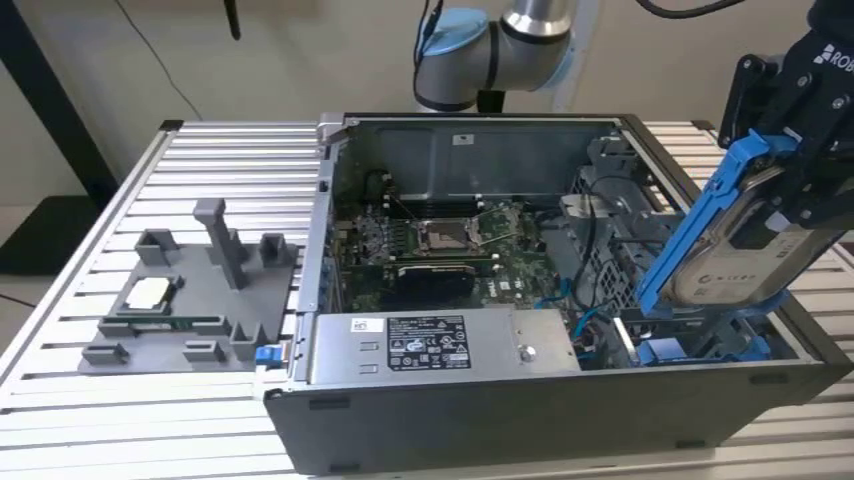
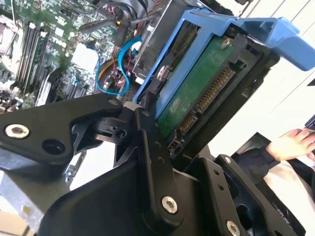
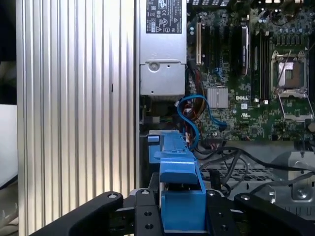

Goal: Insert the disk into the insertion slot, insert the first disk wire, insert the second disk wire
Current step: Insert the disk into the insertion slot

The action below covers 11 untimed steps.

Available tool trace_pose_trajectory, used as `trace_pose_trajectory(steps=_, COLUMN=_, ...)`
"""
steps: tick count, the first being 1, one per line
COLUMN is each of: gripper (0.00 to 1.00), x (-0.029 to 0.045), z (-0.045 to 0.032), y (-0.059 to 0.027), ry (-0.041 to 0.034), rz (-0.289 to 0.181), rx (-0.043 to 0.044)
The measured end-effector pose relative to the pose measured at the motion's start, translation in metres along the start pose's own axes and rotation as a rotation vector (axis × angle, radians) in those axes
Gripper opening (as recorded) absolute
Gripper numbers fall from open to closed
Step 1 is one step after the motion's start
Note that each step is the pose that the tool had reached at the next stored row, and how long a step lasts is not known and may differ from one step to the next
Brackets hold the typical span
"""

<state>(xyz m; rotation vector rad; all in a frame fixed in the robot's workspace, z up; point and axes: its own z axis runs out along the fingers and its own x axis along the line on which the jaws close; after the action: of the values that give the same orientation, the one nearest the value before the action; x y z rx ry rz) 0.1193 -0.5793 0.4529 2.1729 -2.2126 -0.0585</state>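
Black gripper (image 1: 787, 175) clamps the flat silver disk (image 1: 727, 268) (blue plastic frame) above the insertion slot (image 1: 621, 300).

I am working in what looks like a robotics lab: a ribbed aluminium counter (image 1: 200, 150) carries an open computer case (image 1: 534, 430) and a grey fixture plate (image 1: 187, 330), with a robot arm (image 1: 514, 45) behind them.
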Motion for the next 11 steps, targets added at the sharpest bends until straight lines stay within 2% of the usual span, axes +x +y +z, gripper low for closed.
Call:
trace_pose_trajectory(steps=5, gripper=0.33, x=-0.0002, z=0.0039, y=-0.0019, ry=-0.0001, rz=0.0, rx=0.0007)
trace_pose_trajectory(steps=11, gripper=0.33, x=-0.0002, z=0.004, y=-0.002, ry=-0.0003, rz=0.0, rx=0.0007)
